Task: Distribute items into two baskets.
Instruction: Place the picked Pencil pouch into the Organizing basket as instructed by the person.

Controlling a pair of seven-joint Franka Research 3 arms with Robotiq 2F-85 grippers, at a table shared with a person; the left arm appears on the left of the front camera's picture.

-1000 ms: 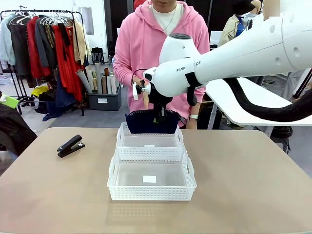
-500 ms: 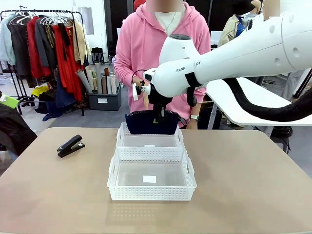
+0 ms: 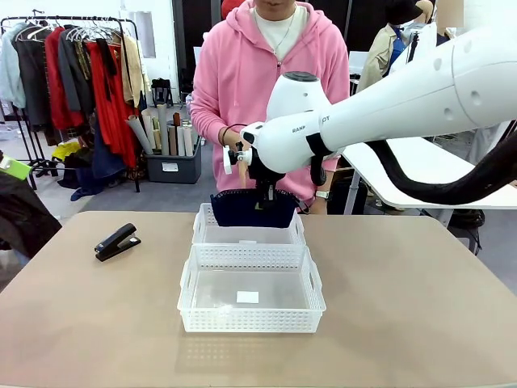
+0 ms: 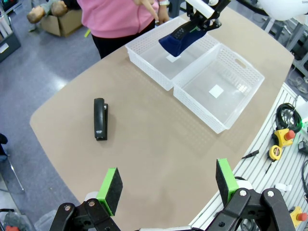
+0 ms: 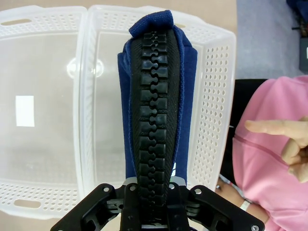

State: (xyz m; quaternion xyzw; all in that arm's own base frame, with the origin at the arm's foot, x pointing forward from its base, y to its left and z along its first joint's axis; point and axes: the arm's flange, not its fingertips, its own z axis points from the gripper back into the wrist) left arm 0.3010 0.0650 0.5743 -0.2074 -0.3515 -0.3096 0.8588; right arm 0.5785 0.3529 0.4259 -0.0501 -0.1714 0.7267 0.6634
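Two white baskets stand end to end and touching in the middle of the table (image 3: 404, 307): the near basket (image 3: 250, 319) on my side and the far basket (image 3: 242, 234) by the person. My right gripper (image 3: 262, 192) is clamped on the zip edge of the navy pouch (image 3: 252, 210), which hangs lengthwise over the far basket with its lower end dipping past the rim. I cannot tell whether it touches the floor. The cloth is soft and sags under its own light weight, so I judge the zip seam to be the right hold, since it is the one firm ridge. On release the pouch should slump flat rather than bounce. The person's hand (image 5: 288, 139) points a finger just beyond that basket. My left gripper (image 4: 168, 183) hovers high over my side of the table, its green pads spread wide with nothing between them. The black stapler (image 3: 117, 241) lies alone on the table, well apart from both baskets. It looks stiff, smooth and denser than the pouch, so I would pinch it across its narrow sides near the middle.
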